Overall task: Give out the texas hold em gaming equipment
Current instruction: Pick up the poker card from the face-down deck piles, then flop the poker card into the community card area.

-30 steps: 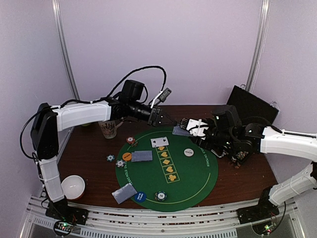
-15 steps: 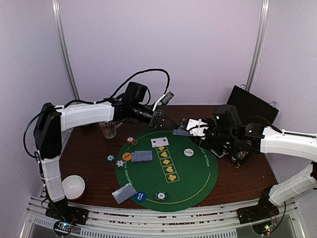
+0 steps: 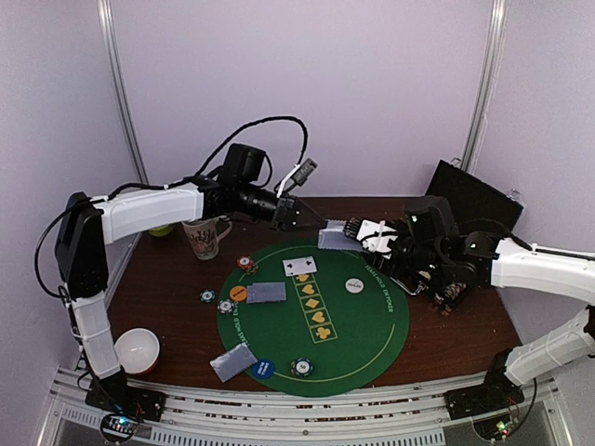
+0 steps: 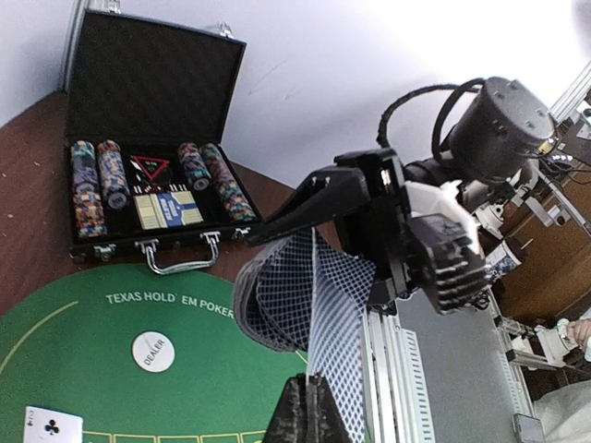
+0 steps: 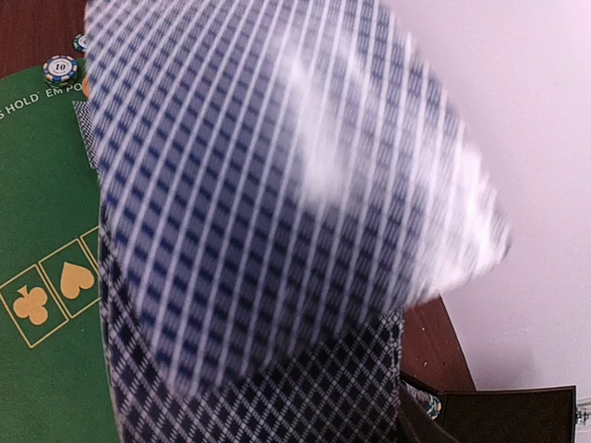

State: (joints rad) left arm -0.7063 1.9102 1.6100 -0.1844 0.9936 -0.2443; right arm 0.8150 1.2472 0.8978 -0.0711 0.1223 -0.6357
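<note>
Your right tool (image 3: pixel 353 232) is clamped on the card deck (image 4: pixel 277 300) at the frame's centre. Your left tool (image 4: pixel 309 415) is pinched together on one playing card (image 4: pixel 337 323).

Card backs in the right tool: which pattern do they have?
The cards carry a blue-and-white diamond lattice, clearest in the right wrist view.
</note>
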